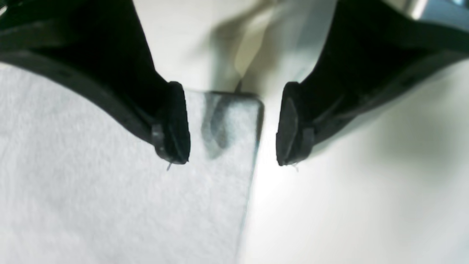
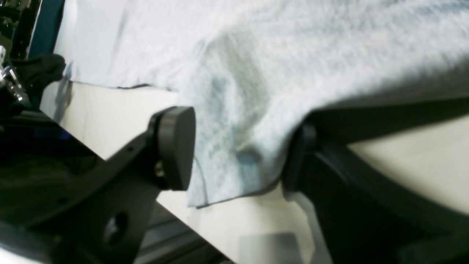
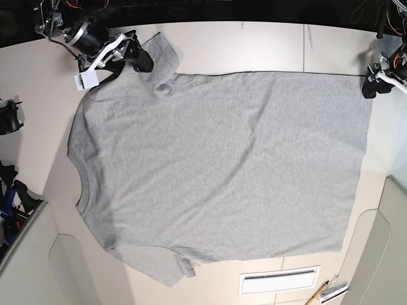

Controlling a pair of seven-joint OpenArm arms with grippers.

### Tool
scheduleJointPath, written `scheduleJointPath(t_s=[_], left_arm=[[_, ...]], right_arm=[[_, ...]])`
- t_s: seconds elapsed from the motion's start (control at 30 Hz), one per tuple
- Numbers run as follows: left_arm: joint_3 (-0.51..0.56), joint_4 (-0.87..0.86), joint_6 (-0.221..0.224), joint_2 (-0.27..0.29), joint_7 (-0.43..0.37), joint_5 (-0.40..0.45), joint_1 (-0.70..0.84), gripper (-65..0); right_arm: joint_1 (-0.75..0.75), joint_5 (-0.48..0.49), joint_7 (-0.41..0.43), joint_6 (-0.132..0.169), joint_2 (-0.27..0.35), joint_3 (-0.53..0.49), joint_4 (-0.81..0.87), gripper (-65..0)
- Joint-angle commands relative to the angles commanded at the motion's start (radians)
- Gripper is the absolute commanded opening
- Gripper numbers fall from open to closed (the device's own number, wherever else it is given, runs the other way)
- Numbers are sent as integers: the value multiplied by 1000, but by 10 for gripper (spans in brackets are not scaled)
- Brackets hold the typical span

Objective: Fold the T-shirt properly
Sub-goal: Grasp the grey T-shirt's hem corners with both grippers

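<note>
The heather-grey T-shirt (image 3: pixel 216 165) lies spread flat on the white table (image 3: pixel 254 44), plain side up, neck to the left and hem to the right. My left gripper (image 3: pixel 371 86) stands open at the hem's far right corner. In the left wrist view that corner of the T-shirt (image 1: pixel 227 121) lies between the spread fingers of the gripper (image 1: pixel 234 128). My right gripper (image 3: pixel 141 62) is at the far sleeve. Up close, this gripper (image 2: pixel 238 154) is open, with the T-shirt (image 2: pixel 234 121) sleeve edge hanging between the pads (image 2: pixel 176 146) and draped over the right finger.
A white tag (image 3: pixel 86 79) hangs from the right arm near the sleeve. A slotted vent (image 3: pixel 280 279) and a pencil (image 3: pixel 321 293) sit at the table's near edge. Black gear (image 3: pixel 7 117) stands off the left side.
</note>
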Motion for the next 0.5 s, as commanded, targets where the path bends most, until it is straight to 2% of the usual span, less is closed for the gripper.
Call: scheduleJointPath(t_s=[0.17,0.2,0.27,0.37,0.4,0.5], left_arm=[[67,0,-2,0,-13,12,-1,-256],[74,0,-2,0,-21,27,-1,-291],[79,0,-2,0,-34,58,-1,-417],[79,0,-2,0,-60,70,-1,-609],[79,0,-2,0,-71,74,-1,-650],[79,0,-3,-2,-96,89,-1,-650]], right_arm=[[21,-18,0,0,-53,0,0,-295],[22,-18,0,0,-60,0,0,-316],[21,-18,0,0,-68,0,0,-403],[22,-41,0,1,-68,0,0,-611],[22,-49,0,1,-68,0,0,-650],[21,-58,-2,5,-68,6,3,-650]])
